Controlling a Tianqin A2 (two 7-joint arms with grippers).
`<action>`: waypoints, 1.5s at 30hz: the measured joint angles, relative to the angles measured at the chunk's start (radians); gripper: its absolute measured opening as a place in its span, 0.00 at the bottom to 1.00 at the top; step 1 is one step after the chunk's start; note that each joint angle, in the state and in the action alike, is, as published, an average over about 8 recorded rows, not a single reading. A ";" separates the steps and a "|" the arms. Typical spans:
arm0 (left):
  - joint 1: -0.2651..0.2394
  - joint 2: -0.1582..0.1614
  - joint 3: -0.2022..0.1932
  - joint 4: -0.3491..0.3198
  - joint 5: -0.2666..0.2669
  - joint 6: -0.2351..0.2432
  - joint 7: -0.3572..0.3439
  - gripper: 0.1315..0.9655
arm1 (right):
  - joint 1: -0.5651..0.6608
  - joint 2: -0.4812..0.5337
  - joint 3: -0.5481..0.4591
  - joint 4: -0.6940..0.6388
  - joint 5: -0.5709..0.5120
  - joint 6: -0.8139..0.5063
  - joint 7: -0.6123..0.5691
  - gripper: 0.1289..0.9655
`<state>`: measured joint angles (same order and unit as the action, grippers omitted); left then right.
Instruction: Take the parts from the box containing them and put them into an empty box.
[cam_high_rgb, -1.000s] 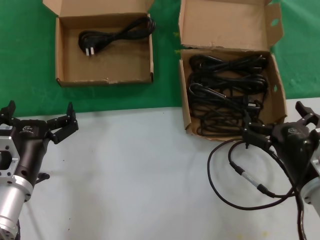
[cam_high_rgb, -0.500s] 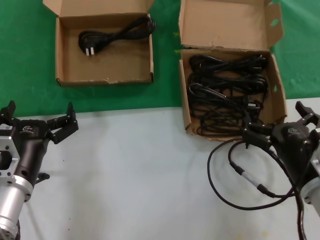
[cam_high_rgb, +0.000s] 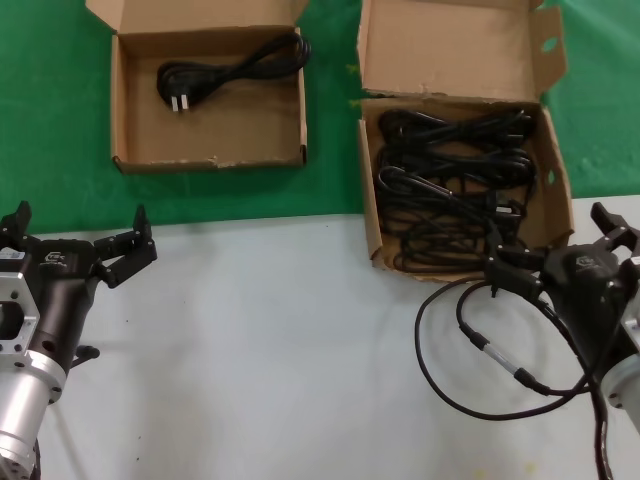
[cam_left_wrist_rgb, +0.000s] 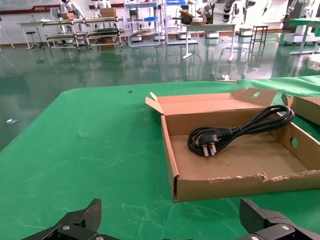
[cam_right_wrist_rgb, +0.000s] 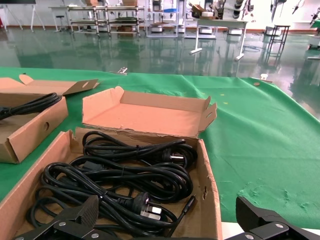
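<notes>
Several black power cords (cam_high_rgb: 455, 180) lie bundled in the deep cardboard box (cam_high_rgb: 370, 215) with the tall holed flap (cam_high_rgb: 450, 50) on the right. The low-walled box (cam_high_rgb: 240, 130) at the back left holds one looped cord (cam_high_rgb: 232, 70) with its plug. My right gripper (cam_high_rgb: 548, 240) is open and empty at the deep box's near edge; in its wrist view (cam_right_wrist_rgb: 167, 207) the cords (cam_right_wrist_rgb: 125, 175) lie just ahead, inside the box wall (cam_right_wrist_rgb: 210, 200). My left gripper (cam_high_rgb: 80, 218) is open and empty at the near left, well short of the low box (cam_left_wrist_rgb: 240, 187) and its cord (cam_left_wrist_rgb: 235, 132).
A thin black cable with a silver connector (cam_high_rgb: 500, 365) loops on the white table in front of my right arm. Green cloth (cam_high_rgb: 50, 100) covers the back of the table under both boxes. The low box's side (cam_right_wrist_rgb: 30, 125) shows in the right wrist view.
</notes>
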<state>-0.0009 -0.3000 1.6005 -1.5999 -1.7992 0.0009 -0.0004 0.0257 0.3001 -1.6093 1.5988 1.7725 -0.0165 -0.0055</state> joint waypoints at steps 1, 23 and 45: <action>0.000 0.000 0.000 0.000 0.000 0.000 0.000 1.00 | 0.000 0.000 0.000 0.000 0.000 0.000 0.000 1.00; 0.000 0.000 0.000 0.000 0.000 0.000 0.000 1.00 | 0.000 0.000 0.000 0.000 0.000 0.000 0.000 1.00; 0.000 0.000 0.000 0.000 0.000 0.000 0.000 1.00 | 0.000 0.000 0.000 0.000 0.000 0.000 0.000 1.00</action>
<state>-0.0009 -0.3000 1.6005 -1.5999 -1.7992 0.0009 -0.0004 0.0258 0.3001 -1.6093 1.5988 1.7725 -0.0165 -0.0055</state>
